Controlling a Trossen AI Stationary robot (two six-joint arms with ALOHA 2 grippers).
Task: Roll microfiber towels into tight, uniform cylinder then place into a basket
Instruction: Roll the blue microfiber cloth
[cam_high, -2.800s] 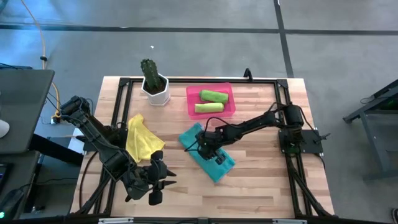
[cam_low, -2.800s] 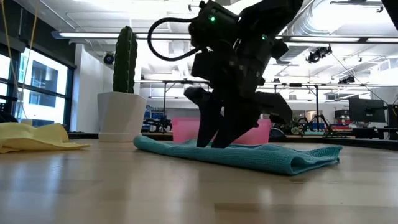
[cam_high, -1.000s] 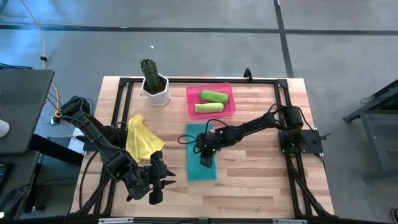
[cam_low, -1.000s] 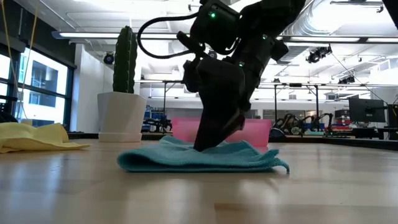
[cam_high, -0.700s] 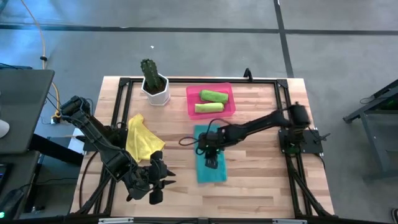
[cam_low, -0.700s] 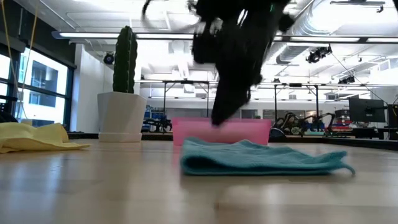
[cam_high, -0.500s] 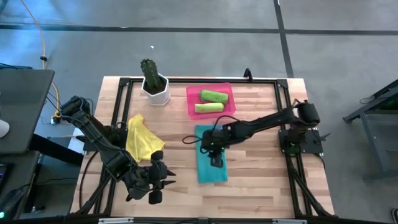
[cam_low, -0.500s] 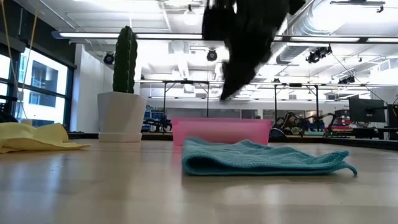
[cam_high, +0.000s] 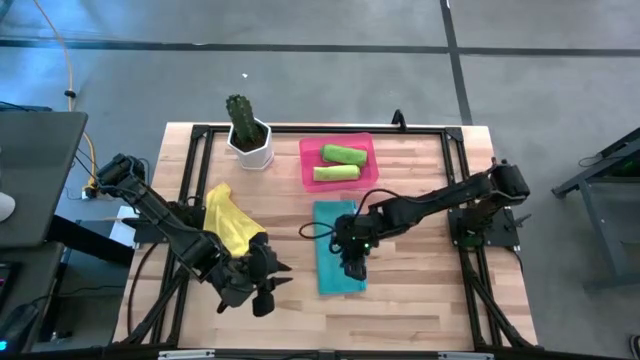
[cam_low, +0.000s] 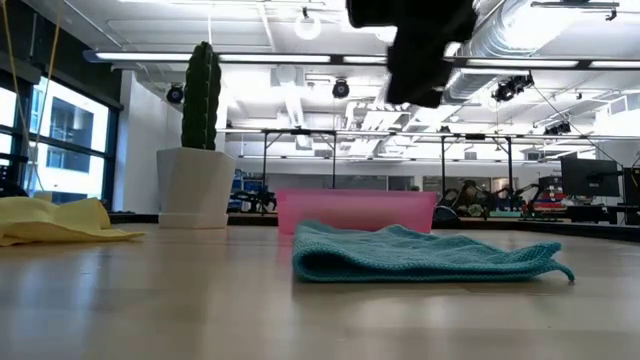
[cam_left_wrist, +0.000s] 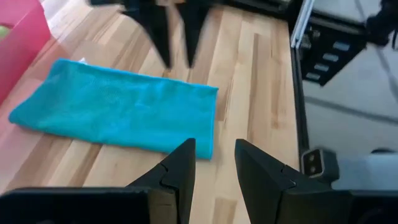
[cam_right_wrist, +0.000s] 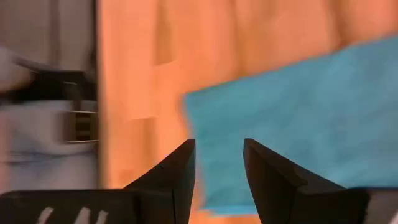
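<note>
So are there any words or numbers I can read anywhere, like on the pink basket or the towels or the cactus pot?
None can be read in any view.
Pink basket: plain, no label showing.
Teal towel: a small white tag at the edge, too small to read.
Yellow towel, the two rolled green towels: no tag or print visible.
White cactus pot: plain.
Room behind the table in the low view: any signs there are too small to read.

You have a cactus (cam_high: 239, 117) in a white pot (cam_high: 251, 146) at the far left of the wooden table (cam_high: 420, 290), upright.
</note>
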